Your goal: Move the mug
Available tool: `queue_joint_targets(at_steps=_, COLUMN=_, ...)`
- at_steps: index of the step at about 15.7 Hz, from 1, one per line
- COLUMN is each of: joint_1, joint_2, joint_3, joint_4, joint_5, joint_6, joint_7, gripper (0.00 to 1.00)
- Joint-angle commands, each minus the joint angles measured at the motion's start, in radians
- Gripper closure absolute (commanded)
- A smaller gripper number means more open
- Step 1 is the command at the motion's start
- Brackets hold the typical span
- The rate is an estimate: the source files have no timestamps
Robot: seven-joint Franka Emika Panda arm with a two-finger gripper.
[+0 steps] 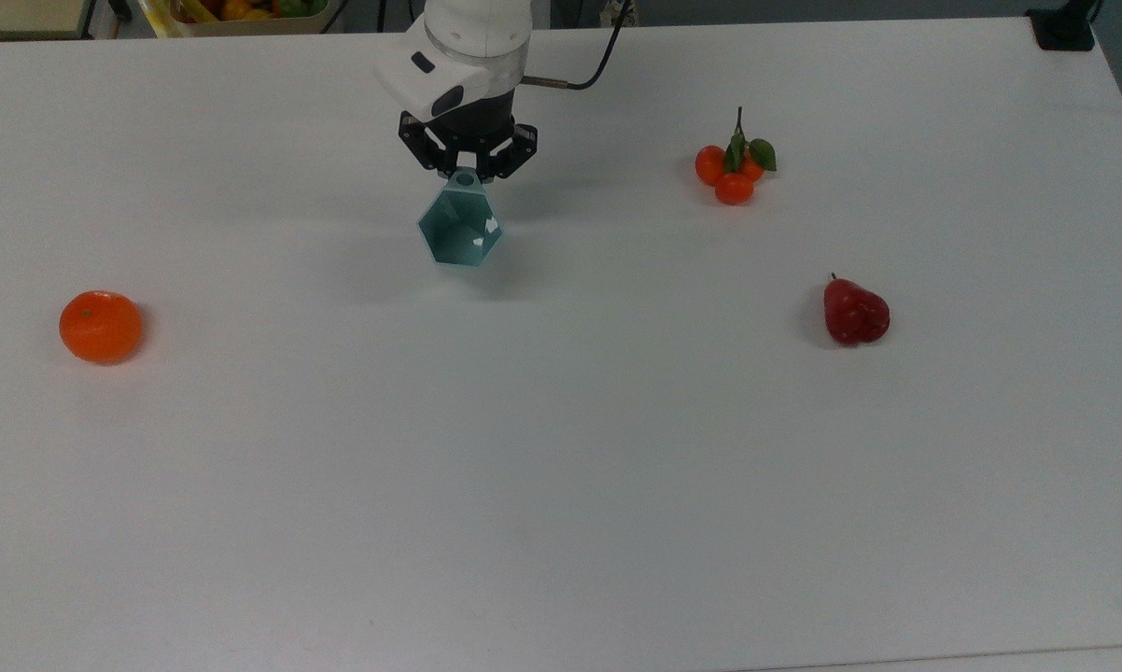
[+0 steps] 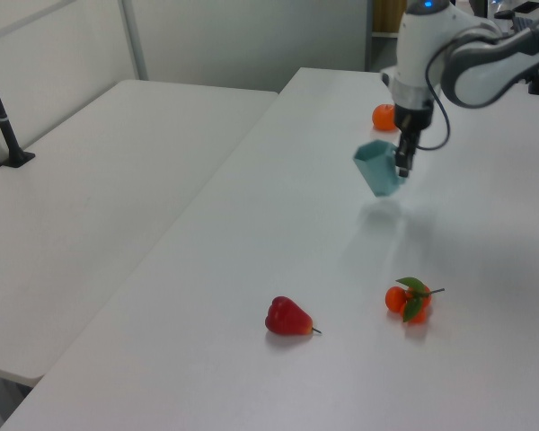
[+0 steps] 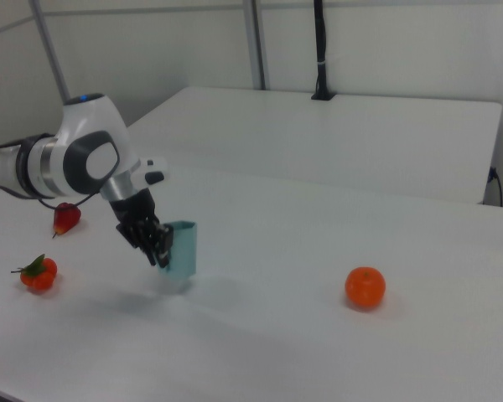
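Note:
The pale teal faceted mug [image 1: 460,229] hangs tilted just above the white table [image 1: 561,485], held by its small tab handle. My gripper [image 1: 467,174] is shut on that handle, near the far edge of the table in the top view. In the left view the mug [image 2: 378,168] leans beside the gripper [image 2: 402,167], with its shadow on the table beneath. The right view has the mug [image 3: 180,248] to the right of the gripper [image 3: 160,252], off the surface.
An orange [image 1: 100,326] lies at the top view's left. A cluster of small tangerines with leaves [image 1: 735,168] and a red pear-shaped fruit [image 1: 855,312] lie at the top view's right. A fruit bin [image 1: 244,13] sits beyond the far edge.

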Motion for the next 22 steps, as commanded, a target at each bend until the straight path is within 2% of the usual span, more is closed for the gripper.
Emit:
queue_joint_targets(at_steps=1, joint_1=0.005, joint_2=-0.038, joint_3=-0.004, joint_4=-0.071, joint_5=-0.022, joint_6=0.025, joint_7=0.062, gripper=0.91)
queue_joint_targets(at_steps=5, joint_1=0.005, joint_2=-0.004, joint_3=-0.004, joint_4=-0.067, joint_5=-0.022, joint_6=0.106, joint_7=0.097, gripper=0.9)
queue_joint_targets(at_steps=8, joint_1=0.005, joint_2=-0.002, joint_3=-0.004, joint_4=-0.07, joint_5=-0.022, joint_6=0.085, joint_7=0.105, gripper=0.85)
queue_joint_targets(at_steps=9, joint_1=0.005, joint_2=-0.004, joint_3=-0.004, joint_4=-0.07, joint_5=-0.022, joint_6=0.067, joint_7=0.105, gripper=0.77)
queue_joint_targets(at_steps=11, joint_1=0.005, joint_2=-0.006, joint_3=-0.004, joint_4=-0.065, joint_5=-0.022, joint_6=0.023, joint_7=0.102, gripper=0.52)
queue_joint_targets(at_steps=13, joint_1=0.011, joint_2=-0.006, joint_3=-0.004, joint_4=-0.05, joint_5=-0.023, joint_6=-0.05, joint_7=0.102, gripper=0.12)
queue_joint_targets(at_steps=14, joint_1=0.016, joint_2=-0.009, joint_3=-0.004, joint_4=-0.042, joint_5=-0.023, joint_6=-0.082, joint_7=0.1, gripper=0.07)
queue_joint_targets(at_steps=16, joint_1=0.021, joint_2=-0.007, joint_3=-0.003, joint_4=0.002, joint_5=-0.025, joint_6=-0.155, joint_7=0.097, gripper=0.01)
queue_joint_targets(at_steps=18, joint_1=0.019, joint_2=-0.007, joint_3=-0.001, joint_4=0.068, joint_5=-0.025, joint_6=-0.206, joint_7=0.077, gripper=0.0)
queue_joint_targets(at_steps=22, joint_1=0.013, joint_2=0.028, joint_3=0.002, joint_4=0.33, joint_5=-0.005, joint_6=-0.31, joint_7=-0.012, gripper=0.0)
